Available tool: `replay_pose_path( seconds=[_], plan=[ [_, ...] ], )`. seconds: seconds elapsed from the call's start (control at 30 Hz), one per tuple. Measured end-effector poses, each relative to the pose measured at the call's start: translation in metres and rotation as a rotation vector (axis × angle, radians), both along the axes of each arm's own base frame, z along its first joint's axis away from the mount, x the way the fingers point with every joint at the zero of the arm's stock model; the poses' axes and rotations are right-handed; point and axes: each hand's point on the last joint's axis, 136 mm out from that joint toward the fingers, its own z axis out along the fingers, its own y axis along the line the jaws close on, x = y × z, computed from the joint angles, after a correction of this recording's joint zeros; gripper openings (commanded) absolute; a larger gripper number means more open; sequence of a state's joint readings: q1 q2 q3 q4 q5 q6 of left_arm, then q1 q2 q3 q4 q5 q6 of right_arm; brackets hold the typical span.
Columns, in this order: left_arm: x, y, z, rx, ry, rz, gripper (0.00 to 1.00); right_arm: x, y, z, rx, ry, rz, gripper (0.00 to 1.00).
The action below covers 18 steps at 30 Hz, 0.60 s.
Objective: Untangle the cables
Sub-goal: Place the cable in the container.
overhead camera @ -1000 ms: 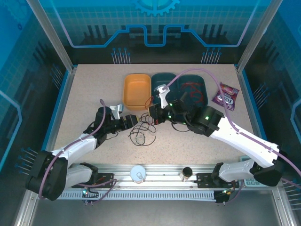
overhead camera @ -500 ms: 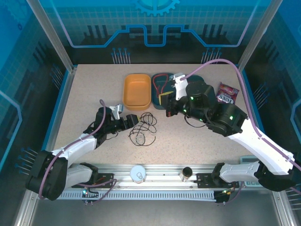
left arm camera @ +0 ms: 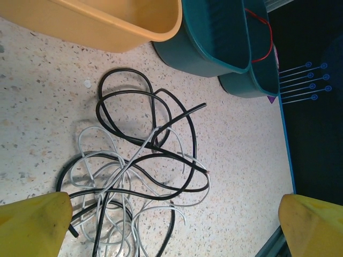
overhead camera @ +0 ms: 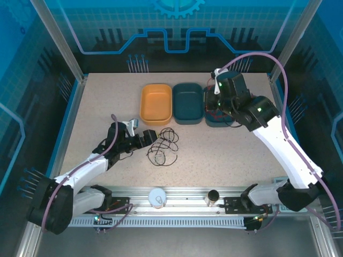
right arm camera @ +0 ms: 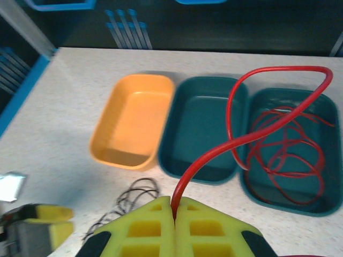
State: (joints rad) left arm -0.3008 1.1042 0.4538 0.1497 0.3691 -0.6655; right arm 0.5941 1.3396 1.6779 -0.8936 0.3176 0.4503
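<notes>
- The red cable (right arm camera: 289, 68) runs from the tips of the right tool (right arm camera: 174, 206) up in a tall arc; another red cable lies coiled in the right teal tray (right arm camera: 332, 155)
- In the right wrist view the arc crosses over the middle teal tray (right arm camera: 201, 128), which sits between the right teal tray and the orange tray (right arm camera: 134, 120)
- The right tool has its two yellow fingers pressed together on the end of the red cable, with no gap showing between them
- From above, the right arm reaches over the right teal tray at the far side of the bench (overhead camera: 225, 155)
- The black cable (left arm camera: 127, 70) and the white-grey cable (left arm camera: 140, 151) lie in one tangled heap on the bench, just in front of the orange tray and well apart from the red cable
- Their loops cross over and under each other several times, and one black end points out toward the teal trays
- The left tool (left arm camera: 171, 230) sits low at the left side of this heap with its fingers spread wide apart, and the nearest loops lie between them
- It grips nothing; a black end lies right beside one finger, and whether they touch cannot be told
</notes>
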Motion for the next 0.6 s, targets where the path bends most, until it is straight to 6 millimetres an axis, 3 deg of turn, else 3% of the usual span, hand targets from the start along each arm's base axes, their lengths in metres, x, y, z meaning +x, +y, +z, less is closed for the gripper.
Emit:
replay_pose_path(
  seconds=[0.37, 0.6],
  plan=[
    [-0.002, 0.01, 0.001, 0.052, 0.002, 0.036, 0.99, 0.059, -0.055, -0.045, -0.129, 0.102, -0.183, 0.0],
    [-0.002, 0.013, -0.002, 0.068, 0.015, 0.051, 0.99, 0.087, -0.069, -0.083, -0.183, 0.202, -0.22, 0.0]
  ],
)
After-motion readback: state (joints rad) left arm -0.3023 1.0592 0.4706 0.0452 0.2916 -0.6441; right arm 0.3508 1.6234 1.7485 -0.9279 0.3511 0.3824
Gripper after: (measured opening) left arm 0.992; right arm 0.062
